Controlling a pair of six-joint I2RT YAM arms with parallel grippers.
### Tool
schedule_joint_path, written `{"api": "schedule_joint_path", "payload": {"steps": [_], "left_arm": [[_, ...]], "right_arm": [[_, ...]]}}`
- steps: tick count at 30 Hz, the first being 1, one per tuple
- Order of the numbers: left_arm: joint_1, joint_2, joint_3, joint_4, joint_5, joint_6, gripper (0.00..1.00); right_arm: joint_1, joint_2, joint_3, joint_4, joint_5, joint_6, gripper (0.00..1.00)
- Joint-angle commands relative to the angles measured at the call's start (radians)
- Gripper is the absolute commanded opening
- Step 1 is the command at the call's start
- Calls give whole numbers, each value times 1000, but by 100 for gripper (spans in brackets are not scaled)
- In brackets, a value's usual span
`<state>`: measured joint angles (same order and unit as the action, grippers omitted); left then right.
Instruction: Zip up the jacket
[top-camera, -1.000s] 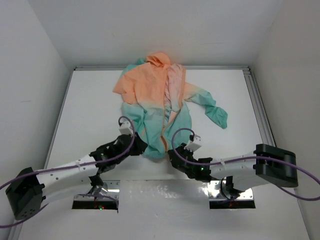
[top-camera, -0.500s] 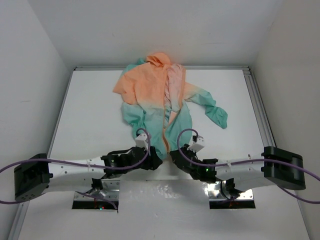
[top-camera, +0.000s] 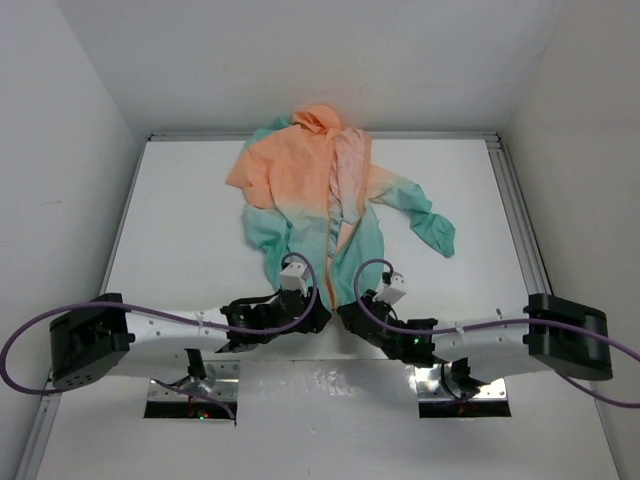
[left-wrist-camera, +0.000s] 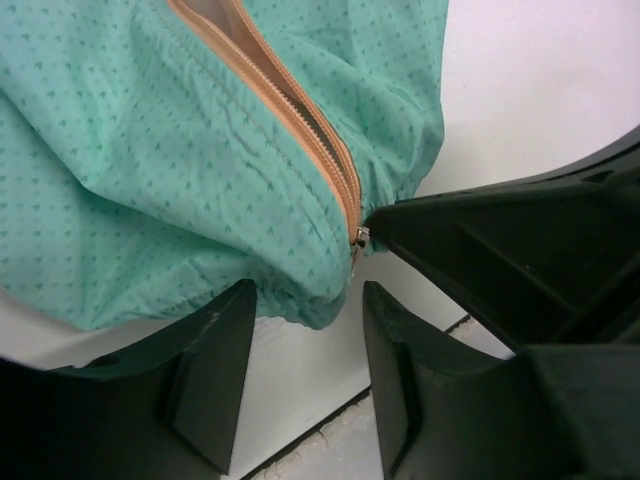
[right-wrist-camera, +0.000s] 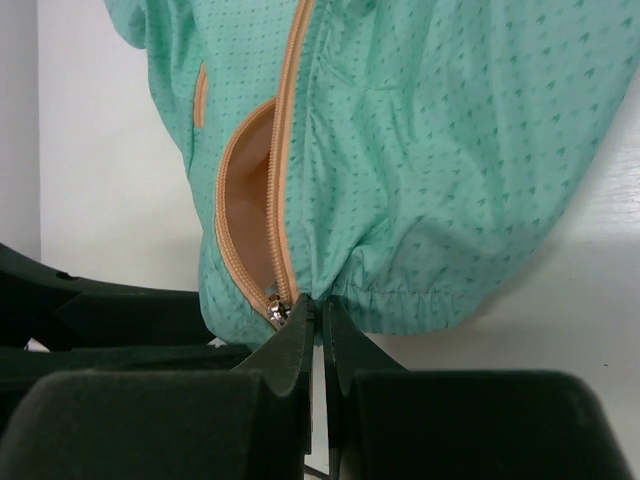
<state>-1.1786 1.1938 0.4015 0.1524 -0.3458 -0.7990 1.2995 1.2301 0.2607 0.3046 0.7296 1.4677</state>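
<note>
The jacket (top-camera: 300, 190) lies flat on the table, peach top and hood far, teal bottom near, with its orange front zipper parted and pale lining showing. My right gripper (top-camera: 347, 313) is shut on the teal bottom hem (right-wrist-camera: 318, 303), just right of the metal zipper slider (right-wrist-camera: 277, 311). My left gripper (top-camera: 318, 318) is open beside it. Its fingertips (left-wrist-camera: 215, 340) straddle the hem's lowest fold (left-wrist-camera: 305, 300) without closing on it. The slider (left-wrist-camera: 358, 236) sits at the bottom end of the zipper, touching the right gripper's black finger (left-wrist-camera: 500, 240).
The white table (top-camera: 180, 220) is boxed in by white walls at left, right and back. A metal rail (top-camera: 515, 220) runs along its right edge. One teal-cuffed sleeve (top-camera: 430, 225) trails to the right. The table's near edge and both arm bases lie just to the near side of the grippers.
My left arm has swung right from the jacket's left hem corner to its middle, ending next to the right gripper. The right gripper has stayed at the hem. The jacket has barely shifted.
</note>
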Motion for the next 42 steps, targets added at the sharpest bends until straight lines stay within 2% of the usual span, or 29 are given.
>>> {"api": "schedule_joint_path", "payload": {"steps": [1, 3, 9, 14, 18, 24, 30, 33, 34, 36, 37, 40, 42], "left_arm": [[-10, 12, 36, 59, -32, 18, 43], [-10, 26, 40, 59, -38, 21, 40], [-10, 33, 43, 72, -36, 24, 15], [-10, 36, 43, 84, -12, 43, 0], [-9, 36, 42, 88, 45, 70, 0], [-10, 32, 36, 76, 149, 107, 0], [-10, 15, 20, 47, 160, 101, 0], [-10, -5, 19, 26, 156, 96, 0], [-9, -17, 19, 23, 156, 96, 0], [-9, -29, 17, 9, 162, 96, 0], [-7, -39, 19, 3, 163, 96, 0], [-4, -62, 16, -25, 162, 99, 0], [7, -69, 11, -30, 172, 101, 0]], "right_arm": [[3, -26, -11, 59, -4, -24, 0], [3, -27, -12, 62, -9, -27, 0], [3, -41, -20, 67, -12, -33, 0], [3, -47, -15, 67, -13, -41, 0], [3, -50, 11, 51, -22, -64, 0], [3, -57, 115, -107, -19, -125, 0], [3, -44, 181, -206, -24, -155, 0], [3, -50, 184, -248, -32, -184, 14], [3, -53, 190, -263, -48, -196, 25], [3, -73, 207, -313, -71, -240, 35], [4, -84, 210, -338, -99, -263, 43], [4, -142, 235, -430, -146, -342, 49], [9, -202, 239, -479, -177, -408, 49]]}}
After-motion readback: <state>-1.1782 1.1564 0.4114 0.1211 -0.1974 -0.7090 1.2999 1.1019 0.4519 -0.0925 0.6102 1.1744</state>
